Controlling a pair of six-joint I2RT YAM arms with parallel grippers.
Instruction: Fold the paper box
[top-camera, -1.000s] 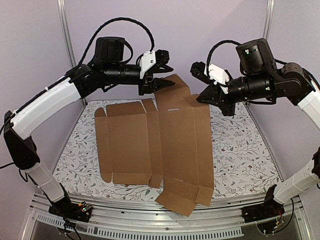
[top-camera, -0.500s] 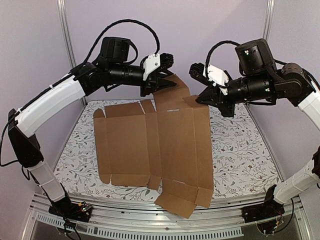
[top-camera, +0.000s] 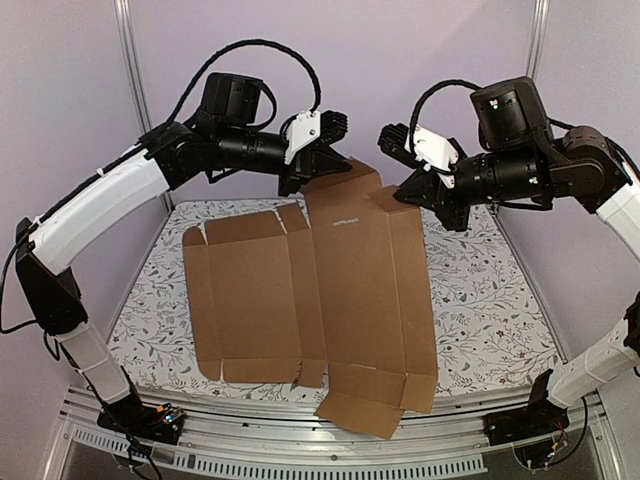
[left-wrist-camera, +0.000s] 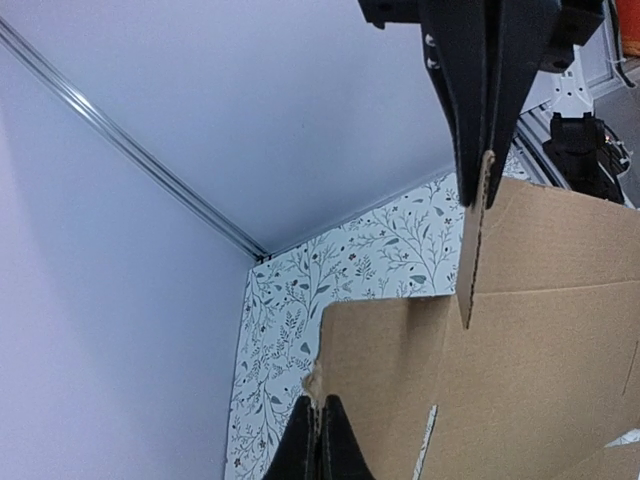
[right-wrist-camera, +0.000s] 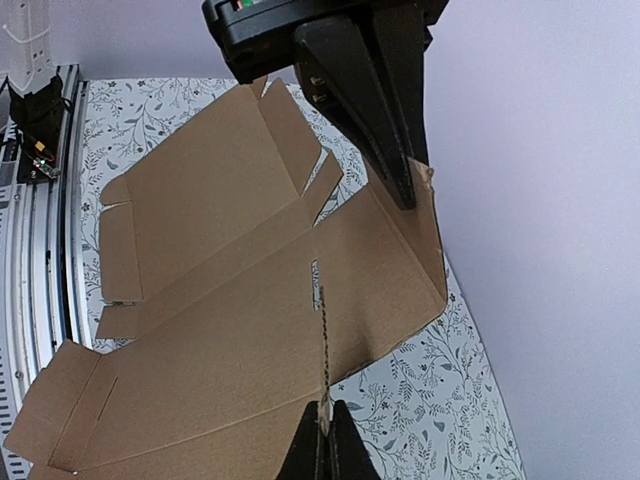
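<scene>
Slippage from the tools above the patterned desk (top-camera: 490, 300) looks the biggest risk. The paper box (top-camera: 320, 290) hangs from both tools as a flat, unfolded sheet, its near flap reaching over the near edge and all of it raised off the desk. If the arms pull unevenly, the whole sheet could skew or slide off. Tearing comes next: the left tool (top-camera: 303, 178) and right tool (top-camera: 408, 192) are each clenched on a thin far flap, which could crease or rip under load. Count: one desk, one box sheet, two tools.
</scene>
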